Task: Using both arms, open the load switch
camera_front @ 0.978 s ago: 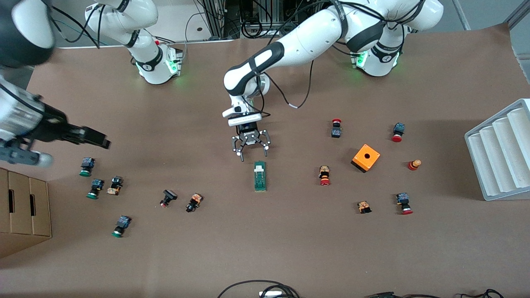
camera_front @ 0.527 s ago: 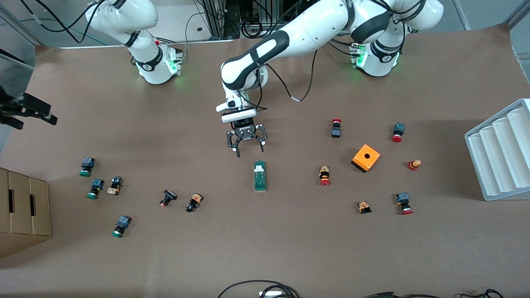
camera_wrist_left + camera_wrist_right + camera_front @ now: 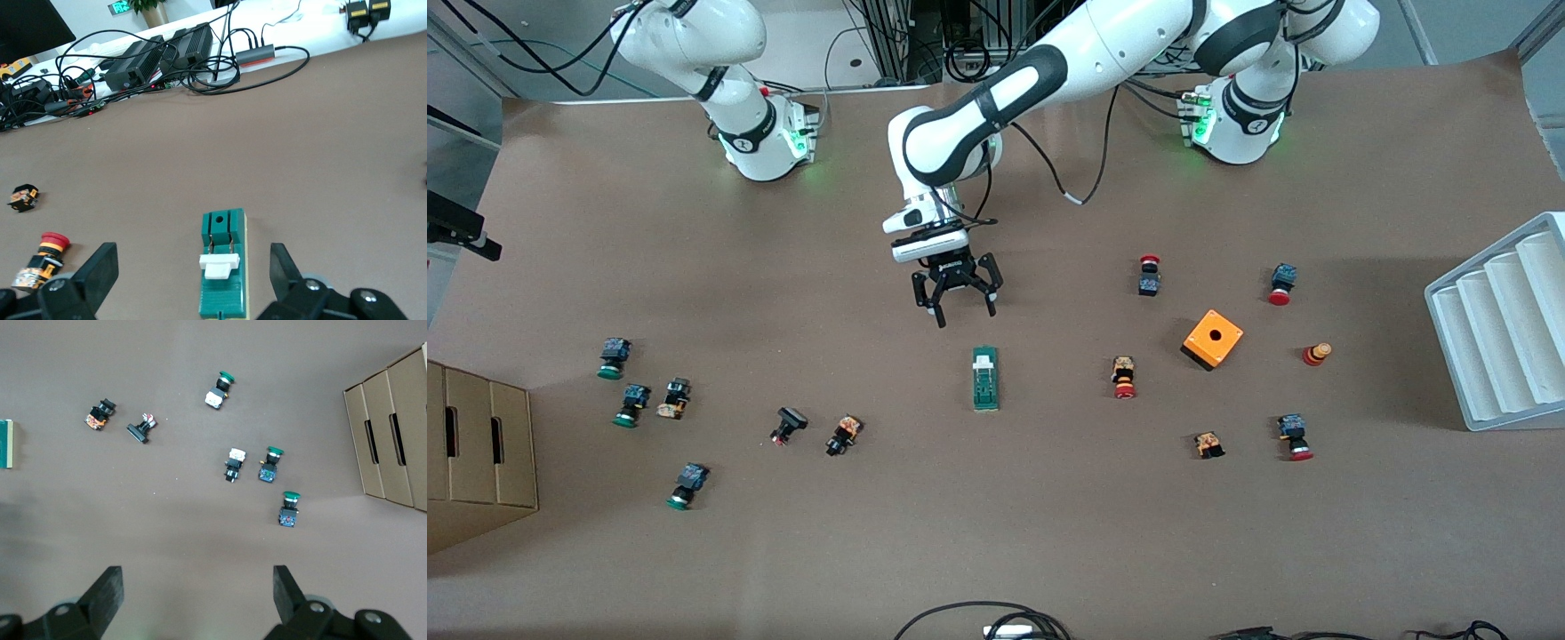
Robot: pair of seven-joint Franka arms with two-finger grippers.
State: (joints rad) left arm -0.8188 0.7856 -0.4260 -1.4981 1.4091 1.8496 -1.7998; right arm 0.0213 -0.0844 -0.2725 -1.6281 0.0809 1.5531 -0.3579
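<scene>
Brown paper covers the bench (image 3: 996, 533). Taken from the right arm's end toward the left arm's end: a cardboard box (image 3: 476, 453) sits at the bench edge. The right tool (image 3: 198, 600) is barely visible in the front view, at that view's edge; its wrist view shows the fingers (image 3: 107, 590) spread wide with nothing between them, high over bare bench above a cluster of green-capped push buttons (image 3: 633, 402). Nearer the bench middle lie a black push button (image 3: 787, 424) and an orange-and-black one (image 3: 843, 435).

The load switch (image 3: 985, 378) lies flat near the bench centre, long axis running toward the front camera, white tab (image 3: 219, 265) at the end nearest the arm bases. The left tool (image 3: 953, 293) hangs over the bench just on the base side of the switch, not touching it; its fingers (image 3: 100, 270) stand apart and empty, framing the switch in the left wrist view.

Toward the left arm's end lie red-capped push buttons (image 3: 1124, 377), an orange cube with a hole (image 3: 1212, 340) and a white ridged tray (image 3: 1503, 324) at the bench edge.
</scene>
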